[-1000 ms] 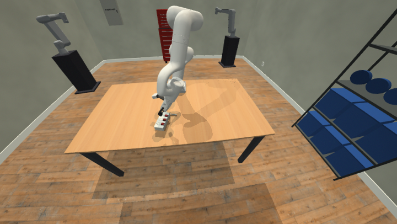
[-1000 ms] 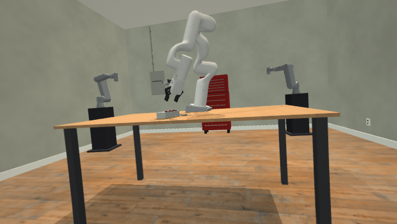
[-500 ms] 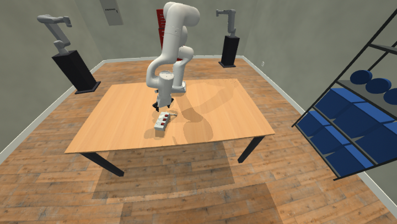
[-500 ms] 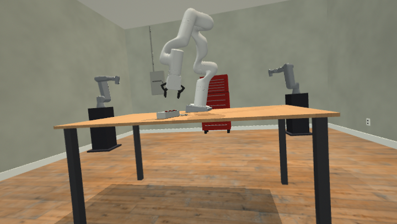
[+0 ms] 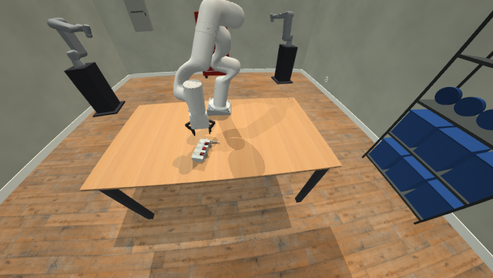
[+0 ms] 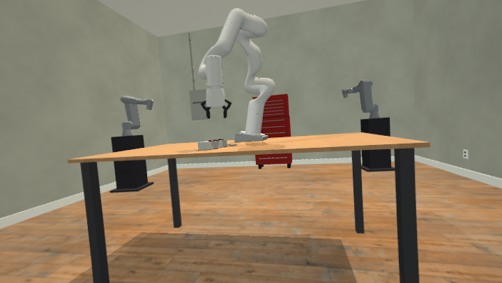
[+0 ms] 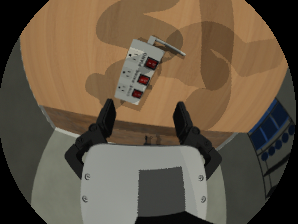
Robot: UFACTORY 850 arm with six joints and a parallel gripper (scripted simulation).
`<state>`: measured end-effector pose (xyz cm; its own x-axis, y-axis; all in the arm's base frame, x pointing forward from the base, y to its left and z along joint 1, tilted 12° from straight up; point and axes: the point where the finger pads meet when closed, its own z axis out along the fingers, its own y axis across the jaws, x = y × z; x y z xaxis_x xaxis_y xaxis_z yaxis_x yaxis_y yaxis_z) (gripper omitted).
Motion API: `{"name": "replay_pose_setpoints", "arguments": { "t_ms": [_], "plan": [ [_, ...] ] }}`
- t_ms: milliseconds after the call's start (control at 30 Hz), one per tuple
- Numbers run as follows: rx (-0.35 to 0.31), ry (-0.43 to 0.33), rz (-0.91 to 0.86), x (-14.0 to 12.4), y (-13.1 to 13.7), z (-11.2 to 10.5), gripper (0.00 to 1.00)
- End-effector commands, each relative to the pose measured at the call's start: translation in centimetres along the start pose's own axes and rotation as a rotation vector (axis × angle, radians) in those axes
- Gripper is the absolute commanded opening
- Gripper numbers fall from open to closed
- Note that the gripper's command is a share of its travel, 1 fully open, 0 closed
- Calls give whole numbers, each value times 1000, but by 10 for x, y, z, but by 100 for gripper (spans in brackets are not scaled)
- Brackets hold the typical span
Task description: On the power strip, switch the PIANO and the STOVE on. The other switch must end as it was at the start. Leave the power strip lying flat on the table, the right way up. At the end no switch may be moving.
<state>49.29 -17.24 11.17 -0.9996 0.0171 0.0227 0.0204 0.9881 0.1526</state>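
Overhead, my white arm (image 5: 207,51) arches from its base plate (image 5: 227,111) at the far side of the wooden table (image 5: 276,144), wrist pointing straight down. I see the jaws (image 6: 216,111) spread wide with nothing between them, hanging well above the table top. Beneath them and a little nearer the front edge, the power strip (image 5: 200,150) lies flat, right way up, on the table, its short cord stub pointing to the right. From my wrist view, three red switches (image 7: 145,78) run in a row along the grey strip; their labels are too small for me to read, and I cannot tell which rockers are on.
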Motion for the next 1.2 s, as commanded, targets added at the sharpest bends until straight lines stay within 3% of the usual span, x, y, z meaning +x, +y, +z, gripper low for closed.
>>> {"name": "replay_pose_setpoints", "arguments": {
  "t_ms": [0, 767, 1167],
  "plan": [
    [-41, -39, 70, -4, 0, -6, 100],
    [-50, -51, 84, -6, -1, -8, 100],
    [-44, -56, -147, -11, -3, -4, 100]
  ]
}}
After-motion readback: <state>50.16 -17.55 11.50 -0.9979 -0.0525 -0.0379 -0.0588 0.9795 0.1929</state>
